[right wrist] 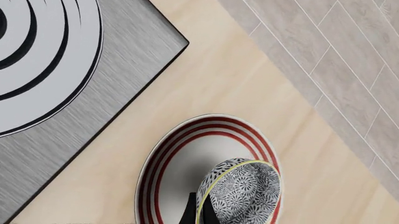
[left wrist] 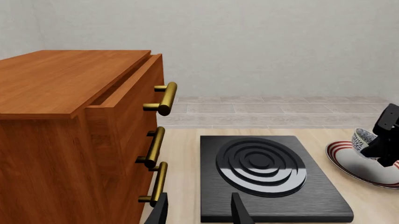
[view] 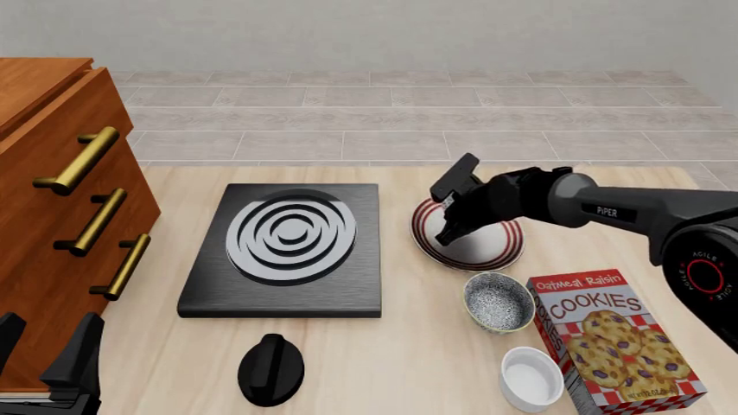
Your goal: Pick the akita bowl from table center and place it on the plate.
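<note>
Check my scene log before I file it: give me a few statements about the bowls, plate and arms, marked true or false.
1. The right gripper holds an akita bowl over the plate. True.
2. A second akita bowl sits beside the cookie box. True.
3. The plate lies on the stove. False: it lies on the table beside the stove.
4. The left gripper holds the white bowl. False: its jaws are empty, near the drawer cabinet.

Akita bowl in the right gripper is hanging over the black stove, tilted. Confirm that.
Not the stove. The right wrist view shows the akita bowl, tilted and pinched at its rim by the right gripper, hanging over the red-ringed plate; the black stove sits apart, beside the plate.
</note>
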Motion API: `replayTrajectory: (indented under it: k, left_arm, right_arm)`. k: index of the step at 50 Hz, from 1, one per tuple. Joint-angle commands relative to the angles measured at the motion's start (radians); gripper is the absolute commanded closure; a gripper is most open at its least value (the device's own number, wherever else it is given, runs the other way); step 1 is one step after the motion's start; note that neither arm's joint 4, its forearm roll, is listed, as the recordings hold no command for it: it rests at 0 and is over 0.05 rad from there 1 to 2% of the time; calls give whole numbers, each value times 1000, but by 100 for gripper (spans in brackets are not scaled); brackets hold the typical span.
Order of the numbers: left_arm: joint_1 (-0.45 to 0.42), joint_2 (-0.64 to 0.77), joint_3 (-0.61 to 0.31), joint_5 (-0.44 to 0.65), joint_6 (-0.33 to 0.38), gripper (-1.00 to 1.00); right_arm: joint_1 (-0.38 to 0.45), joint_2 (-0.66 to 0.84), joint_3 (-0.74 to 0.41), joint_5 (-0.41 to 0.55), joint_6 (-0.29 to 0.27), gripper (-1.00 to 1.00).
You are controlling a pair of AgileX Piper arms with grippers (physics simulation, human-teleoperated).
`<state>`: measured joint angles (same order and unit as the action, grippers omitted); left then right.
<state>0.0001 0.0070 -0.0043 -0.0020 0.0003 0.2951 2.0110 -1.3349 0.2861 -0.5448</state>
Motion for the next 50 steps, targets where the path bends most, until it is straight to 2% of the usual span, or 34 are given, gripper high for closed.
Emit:
replayTrajectory:
  k: [1, 4, 10, 11, 12, 15, 17, 20, 21, 23, 24, 26, 31, 41, 47, 50]
  left_arm:
    - [0, 0, 0, 0, 0, -100]
    - [0, 1, 0, 0, 0, -100]
    - [0, 0, 0, 0, 0, -100]
    - [0, 0, 0, 0, 0, -100]
    - [0, 0, 0, 0, 0, -100]
    - [0, 0, 0, 0, 0, -100]
    - [0, 0, 0, 0, 0, -100]
    - [0, 0, 0, 0, 0, -100]
    - [0, 1, 0, 0, 0, -100]
    - [0, 0, 0, 0, 0, -100]
    - [0, 1, 0, 0, 0, -100]
    - [0, 0, 0, 0, 0, -100]
    - [0, 0, 0, 0, 0, -100]
    - [0, 0, 0, 0, 0, -100]
    - [0, 0, 0, 0, 0, -100]
    - [0, 0, 0, 0, 0, -100]
  right_arm:
    - [6, 16, 14, 1, -3, 100]
    - [9, 11, 25, -7, -27, 100]
    - [1, 18, 24, -5, -33, 100]
    - [12, 12, 41, -21, -55, 100]
    - [-29, 18, 45, -29, -80, 100]
    - [-6, 10, 51, -32, -76, 100]
    - [-24, 6, 42, -35, -65, 100]
    - [-30, -7, 51, -56, -104, 100]
    - [-28, -6, 43, -49, -93, 100]
    - [-24, -7, 56, -59, -110, 100]
    - [-23, -6, 57, -58, -111, -100]
    - [-19, -11, 82, -80, -154, -100]
    - [-3, -23, 93, -89, -167, -100]
    - [6, -33, 93, -91, -149, -100]
    - [3, -52, 116, -103, -159, -100]
    - [9, -79, 129, -111, -136, -100]
